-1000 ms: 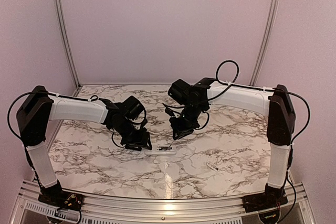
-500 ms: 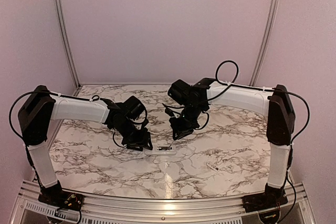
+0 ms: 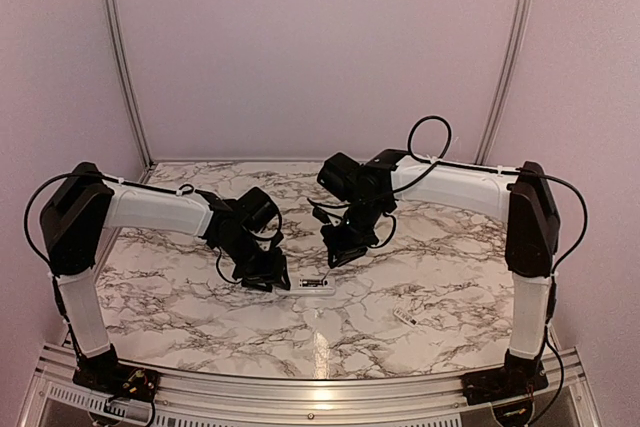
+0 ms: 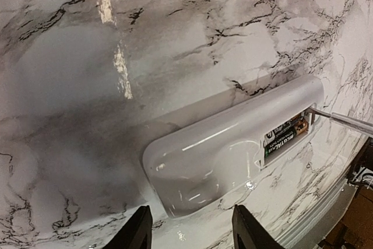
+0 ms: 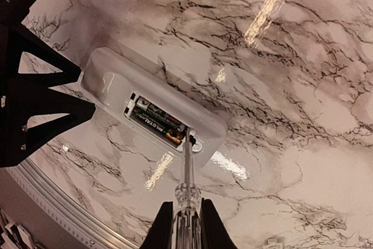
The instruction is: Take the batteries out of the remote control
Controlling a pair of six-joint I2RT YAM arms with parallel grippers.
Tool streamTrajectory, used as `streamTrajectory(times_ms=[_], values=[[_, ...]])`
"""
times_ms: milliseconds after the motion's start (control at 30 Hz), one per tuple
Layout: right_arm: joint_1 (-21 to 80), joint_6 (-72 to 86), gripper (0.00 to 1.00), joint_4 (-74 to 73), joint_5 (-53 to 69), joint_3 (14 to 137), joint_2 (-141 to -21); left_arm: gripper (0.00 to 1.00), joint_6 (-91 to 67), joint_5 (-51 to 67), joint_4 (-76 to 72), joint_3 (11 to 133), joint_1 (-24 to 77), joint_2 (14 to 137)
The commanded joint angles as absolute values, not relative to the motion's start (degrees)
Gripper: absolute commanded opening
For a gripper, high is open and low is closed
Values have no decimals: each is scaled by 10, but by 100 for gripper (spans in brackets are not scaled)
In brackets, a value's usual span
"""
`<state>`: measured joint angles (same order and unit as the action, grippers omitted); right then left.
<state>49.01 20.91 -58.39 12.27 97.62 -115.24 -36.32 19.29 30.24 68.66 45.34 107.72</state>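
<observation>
Remote (image 5: pixel 152 107): face-down on table (image 3: pixel 440 277), batteries (image 5: pixel 158 122) still seated; right fingers (image 5: pixel 186 221) clamp pry rod (image 5: pixel 187 164) at bay end, left fingers (image 4: pixel 192 228) half-open straddling remote's end; next, lever cells out.

The table (image 5: pixel 303 86) looked glossy marble-patterned. Just ahead of the right claw (image 5: pixel 185 225), the remote control (image 5: pixel 111 83) was smooth shiny white plastic.

remote control (image 5: pixel 152 109): 1 | batteries (image 5: pixel 158 123): 2 | screwdriver (image 5: pixel 187 188): 1 | white chip (image 3: pixel 404 317): 1
</observation>
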Motion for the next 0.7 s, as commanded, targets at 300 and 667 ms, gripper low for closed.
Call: streamTrajectory(times_ms=[300, 667], values=[[499, 193, 0, -586, 120, 984, -1168, 43, -354, 202, 302, 713, 454, 1110], [499, 185, 0, -570, 128, 963, -1160, 33, -351, 205, 304, 715, 455, 1124]])
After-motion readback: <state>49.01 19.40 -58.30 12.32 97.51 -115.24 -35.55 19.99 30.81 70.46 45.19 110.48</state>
